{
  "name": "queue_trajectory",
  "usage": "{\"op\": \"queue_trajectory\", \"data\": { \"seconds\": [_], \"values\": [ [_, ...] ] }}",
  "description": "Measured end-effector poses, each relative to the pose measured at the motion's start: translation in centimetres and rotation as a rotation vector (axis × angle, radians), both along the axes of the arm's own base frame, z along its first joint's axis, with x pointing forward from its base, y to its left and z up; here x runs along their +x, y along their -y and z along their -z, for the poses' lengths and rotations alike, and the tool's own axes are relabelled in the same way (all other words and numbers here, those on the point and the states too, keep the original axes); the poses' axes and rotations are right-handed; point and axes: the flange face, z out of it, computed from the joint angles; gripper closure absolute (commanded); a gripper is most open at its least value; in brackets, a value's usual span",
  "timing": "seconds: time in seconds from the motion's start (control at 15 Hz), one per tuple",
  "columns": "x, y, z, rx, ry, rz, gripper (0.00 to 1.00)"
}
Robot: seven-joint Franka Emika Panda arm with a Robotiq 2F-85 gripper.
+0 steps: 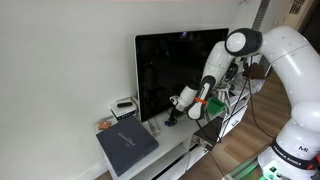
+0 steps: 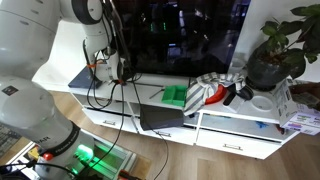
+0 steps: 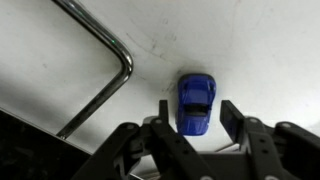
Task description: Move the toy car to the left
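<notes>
In the wrist view the toy car (image 3: 196, 92) is small and deep blue and lies on the white cabinet top (image 3: 250, 50). Its rear half is between my two fingers. My gripper (image 3: 198, 112) is open, with a finger on each side of the car and a small gap to each. In an exterior view my gripper (image 1: 172, 118) is down at the cabinet top in front of the TV (image 1: 180, 65). In an exterior view it (image 2: 103, 70) is at the cabinet's left part. The car shows in one exterior view.
A chrome TV foot (image 3: 112, 55) curves to the left of the car. A dark grey slab (image 1: 127, 143) overhangs the cabinet edge and also shows in an exterior view (image 2: 160, 118). A green boxy object (image 2: 176, 95), striped cloth (image 2: 213, 88) and potted plant (image 2: 272, 55) stand further along.
</notes>
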Motion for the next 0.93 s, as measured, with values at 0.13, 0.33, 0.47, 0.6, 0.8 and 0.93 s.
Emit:
{"op": "queue_trajectory", "data": {
  "seconds": [0.13, 0.33, 0.47, 0.6, 0.8, 0.93],
  "values": [
    [0.0, 0.0, 0.0, 0.000, 0.000, 0.000, 0.20],
    [0.0, 0.1, 0.0, 0.000, -0.001, 0.004, 0.07],
    [-0.2, 0.3, 0.0, 0.001, -0.009, 0.023, 0.00],
    [-0.4, 0.6, 0.0, 0.002, -0.021, 0.069, 0.00],
    [-0.9, 1.0, -0.7, 0.015, -0.025, 0.160, 0.00],
    [-1.5, 1.1, -1.2, 0.020, -0.033, 0.219, 0.00]
  ]
}}
